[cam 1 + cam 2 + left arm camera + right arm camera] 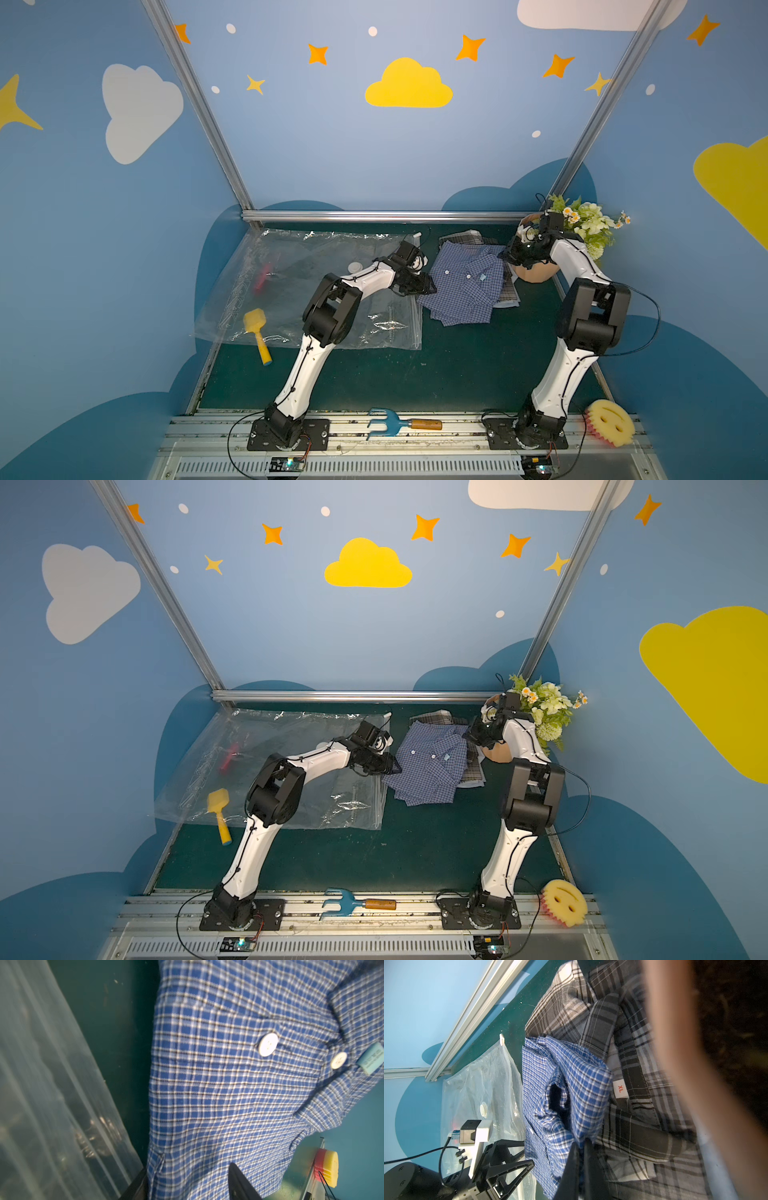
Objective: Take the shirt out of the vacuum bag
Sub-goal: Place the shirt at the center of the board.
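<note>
Right gripper (581,1142) is clamped on the blue checked shirt (465,282); left gripper (187,1167) has its jaws apart around the shirt's edge. Grey plaid shirt (633,1053) underneath has a white tag (620,1088) reading "XL".

It was a robot-lab test booth dressed like a nursery, blue panel walls (104,249) stuck with cloud and star decals (408,85), bare aluminium framing (374,215) at the corners; two white-and-black arms (307,365) stood bolted to a slotted rail (461,430) beside a dark green tabletop (415,382), circuit boards (286,463) exposed

Here are one blue shirt (461,291), one grey shirt (459,238), one vacuum bag (299,249), shovel (255,328), fork (384,422), sponge (611,422), flowerpot (534,272).
</note>
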Controlling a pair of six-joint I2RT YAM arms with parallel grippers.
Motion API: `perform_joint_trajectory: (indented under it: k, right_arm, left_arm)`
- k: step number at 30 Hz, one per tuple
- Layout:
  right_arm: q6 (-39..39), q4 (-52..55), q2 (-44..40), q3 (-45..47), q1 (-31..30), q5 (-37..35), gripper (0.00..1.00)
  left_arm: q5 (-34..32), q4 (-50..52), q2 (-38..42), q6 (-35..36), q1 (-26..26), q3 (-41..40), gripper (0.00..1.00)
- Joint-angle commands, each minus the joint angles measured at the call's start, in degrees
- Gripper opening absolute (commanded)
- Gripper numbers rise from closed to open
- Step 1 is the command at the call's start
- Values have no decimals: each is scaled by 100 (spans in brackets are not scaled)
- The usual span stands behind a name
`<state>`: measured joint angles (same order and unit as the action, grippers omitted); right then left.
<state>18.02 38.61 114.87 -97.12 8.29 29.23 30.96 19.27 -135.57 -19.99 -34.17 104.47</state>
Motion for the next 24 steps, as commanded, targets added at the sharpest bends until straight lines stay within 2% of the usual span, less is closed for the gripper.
perform_joint_trajectory:
  k: [1,4,6,9,18,24]
  right_arm:
    - [26,83,119,80,-106,109,0]
    - [25,102,115,62,-126,108,0]
    - [26,101,110,36,-160,92,0]
    - [2,173,104,-58,-205,49,0]
    - [158,193,-204,-324,-291,117,0]
    - [261,358,-279,-963,-350,152,0]
  left_arm:
    - [45,124,-188,-3,-19,40,54]
    - [101,73,-108,-56,-35,13,42]
    - [129,77,-71,-66,-34,38,27]
    - [187,64,-24,-111,-41,43,15]
    - [253,126,510,-211,-198,110,10]
    - [430,140,708,-305,-361,490,10]
